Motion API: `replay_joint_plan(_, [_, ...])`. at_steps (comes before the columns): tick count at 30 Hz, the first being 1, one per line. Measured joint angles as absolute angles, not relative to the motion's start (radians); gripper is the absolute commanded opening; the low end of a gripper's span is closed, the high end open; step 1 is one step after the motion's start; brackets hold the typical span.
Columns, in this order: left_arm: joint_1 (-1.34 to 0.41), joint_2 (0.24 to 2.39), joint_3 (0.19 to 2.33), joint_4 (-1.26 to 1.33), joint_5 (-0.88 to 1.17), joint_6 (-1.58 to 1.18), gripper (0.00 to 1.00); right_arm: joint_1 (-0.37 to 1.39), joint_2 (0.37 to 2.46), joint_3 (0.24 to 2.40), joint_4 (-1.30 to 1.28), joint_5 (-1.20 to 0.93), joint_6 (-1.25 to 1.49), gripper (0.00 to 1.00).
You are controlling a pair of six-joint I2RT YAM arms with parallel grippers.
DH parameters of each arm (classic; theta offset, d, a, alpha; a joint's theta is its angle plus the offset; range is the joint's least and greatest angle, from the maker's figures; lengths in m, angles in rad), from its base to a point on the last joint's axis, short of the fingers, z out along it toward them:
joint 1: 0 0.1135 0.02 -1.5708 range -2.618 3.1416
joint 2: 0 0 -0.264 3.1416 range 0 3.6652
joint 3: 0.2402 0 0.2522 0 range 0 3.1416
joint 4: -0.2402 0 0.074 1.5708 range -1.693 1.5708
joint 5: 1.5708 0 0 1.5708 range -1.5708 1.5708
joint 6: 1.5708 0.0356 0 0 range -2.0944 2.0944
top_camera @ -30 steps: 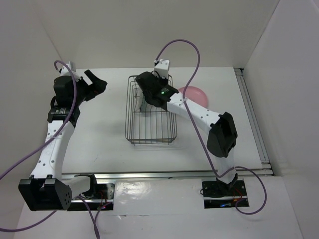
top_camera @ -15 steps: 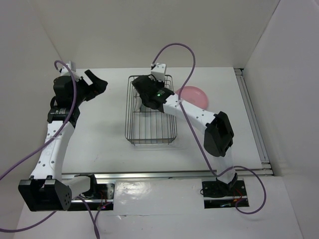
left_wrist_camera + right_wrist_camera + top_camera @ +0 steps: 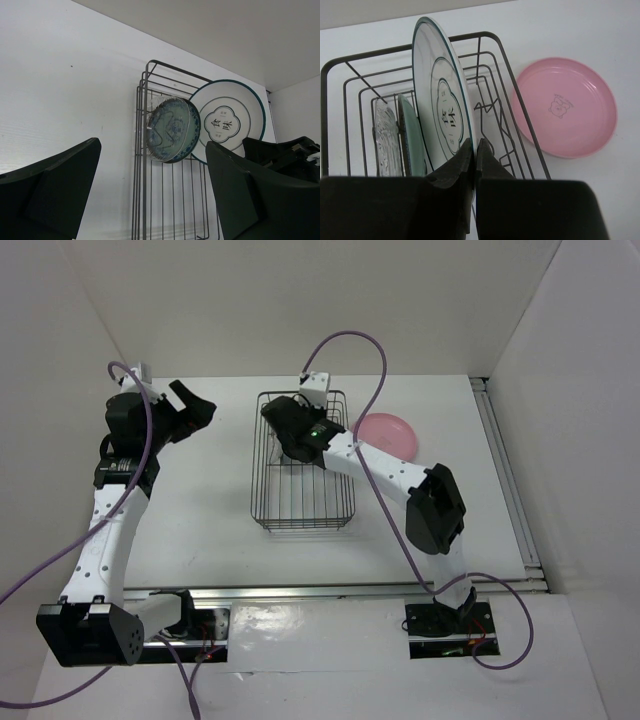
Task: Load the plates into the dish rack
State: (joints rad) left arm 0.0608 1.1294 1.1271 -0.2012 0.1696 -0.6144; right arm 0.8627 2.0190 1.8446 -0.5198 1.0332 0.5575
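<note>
The dish rack [image 3: 490,37] [image 3: 300,510] holds three plates standing on edge. The wavy-edged clear glass plate [image 3: 385,140] is outermost, then the teal patterned plate [image 3: 412,135] [image 3: 172,130]. Beside them stands the large white plate with the dark ringed rim [image 3: 442,100] [image 3: 230,120]. My right gripper [image 3: 474,142] [image 3: 278,420] is shut on that large plate's rim, inside the rack's far end. The pink plate [image 3: 565,107] [image 3: 388,430] lies flat on the table to the right of the rack. Left of the rack, my left gripper [image 3: 152,145] [image 3: 190,410] hangs open and holds nothing.
White walls close in the table on the left, back and right. A metal rail [image 3: 505,480] runs along the table's right side. The right arm's forearm [image 3: 390,465] crosses the rack's right edge.
The right gripper has shifted a little left over the rack's far end with the ringed plate, uncovering more of the pink plate. The left arm has not moved.
</note>
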Motion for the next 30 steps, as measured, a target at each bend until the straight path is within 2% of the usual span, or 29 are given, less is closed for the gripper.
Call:
replay_joint_plan(8, [0.061,1.129,1.127,-0.201,0.175,-0.614,1.00,0.863,2.037,1.832,-0.543,1.033,0.596,0.00])
replay_joint_plan(13, [0.060,1.129,1.125,-0.201,0.178,-0.614,1.00,0.863,2.037,1.831,-0.546,1.032,0.609,0.08])
replay_joint_plan(17, [0.061,1.129,1.125,-0.201,0.178,-0.614,1.00,0.863,2.038,1.831,-0.543,1.025,0.613,0.19])
replay_joint_plan(30, [0.060,1.121,1.125,-0.201,0.181,-0.614,1.00,0.864,2.086,1.832,-0.527,0.998,0.608,0.20])
